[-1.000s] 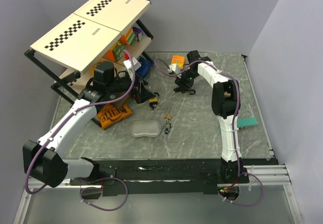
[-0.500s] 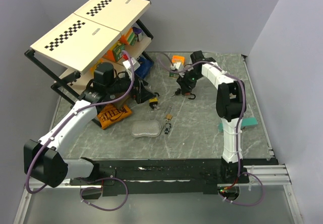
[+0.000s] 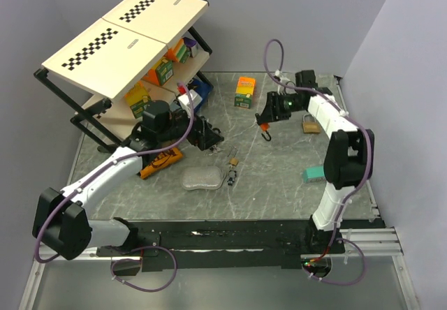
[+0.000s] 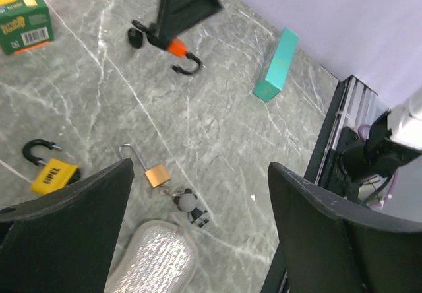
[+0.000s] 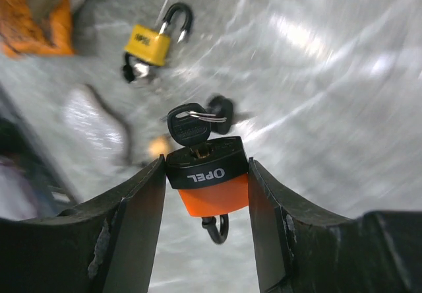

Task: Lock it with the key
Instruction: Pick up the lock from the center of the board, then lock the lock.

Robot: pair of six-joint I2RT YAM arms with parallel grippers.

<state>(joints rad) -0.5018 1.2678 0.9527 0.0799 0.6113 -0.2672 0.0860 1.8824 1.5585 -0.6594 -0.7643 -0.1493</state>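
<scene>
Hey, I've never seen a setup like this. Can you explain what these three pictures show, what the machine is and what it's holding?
These are two robot arms bolted at the near edge of a grey table. The wide picture looks down from above and behind them. The other two come from a small camera on each wrist, so the dark shapes at their edges are that arm's own fingers.

The right gripper is clamped on an orange padlock with a key in it and its shackle open. The left gripper is open and empty.

Lying on the table are a yellow padlock, a small brass padlock, a larger brass padlock, a teal box, a silvery pouch and an orange bag. A rack topped with checkered boards stands at the far left.
</scene>
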